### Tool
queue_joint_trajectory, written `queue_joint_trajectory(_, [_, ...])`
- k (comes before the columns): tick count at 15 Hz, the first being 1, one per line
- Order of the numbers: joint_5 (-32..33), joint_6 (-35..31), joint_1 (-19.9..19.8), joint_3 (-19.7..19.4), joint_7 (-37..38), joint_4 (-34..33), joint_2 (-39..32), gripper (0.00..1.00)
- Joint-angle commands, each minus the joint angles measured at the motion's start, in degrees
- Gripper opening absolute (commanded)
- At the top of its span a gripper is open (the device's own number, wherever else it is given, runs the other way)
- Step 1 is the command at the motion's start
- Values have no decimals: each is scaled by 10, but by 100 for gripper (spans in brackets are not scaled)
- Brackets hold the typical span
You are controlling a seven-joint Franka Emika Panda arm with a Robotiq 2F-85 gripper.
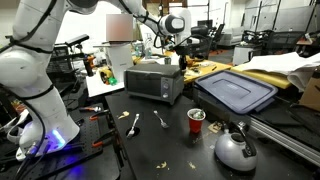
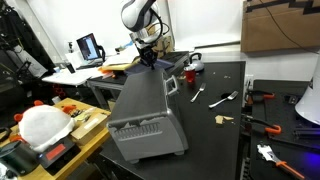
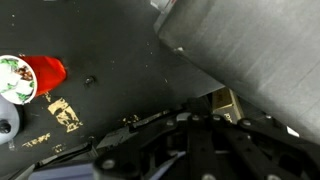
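The gripper (image 1: pixel 181 52) hangs just above the toaster oven (image 1: pixel 155 82), a boxy case of grey brushed metal. In the wrist view its jaws are a dark blur, but they are shut, with nothing of any thickness between them. Near the oven stands a red plastic cup (image 3: pixel 45 72). The wrist view shows its pale, green-flecked inside. A rounded steel kettle (image 1: pixel 235 150) sits beyond the cup.

Boxy silver-grey toaster oven (image 1: pixel 155 82), upright on the dark table (image 1: pixel 150 140), dark glass front facing the camera in an exterior view, door apparently shut. From the side, vented side panel (image 2: pixel 148 135) low and near, flat top stretching away beyond it. In the wrist view, only a slanting stretch of speckled grey casing (image 3: pixel 250 50) across the upper right.
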State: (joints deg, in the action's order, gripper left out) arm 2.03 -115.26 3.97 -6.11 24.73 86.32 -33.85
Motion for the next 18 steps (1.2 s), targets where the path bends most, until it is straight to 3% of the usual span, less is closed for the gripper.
queue_joint_trajectory(1, [-21, 55, -10, 15, -19, 27, 42, 0])
queue_joint_trajectory(4, [-32, 89, -9, 24, -18, 54, 78, 0])
queue_joint_trajectory(8, [-43, 118, -15, 31, -40, 49, 73, 0])
queue_joint_trajectory(18, [7, 76, -5, 18, -16, 79, 122, 0])
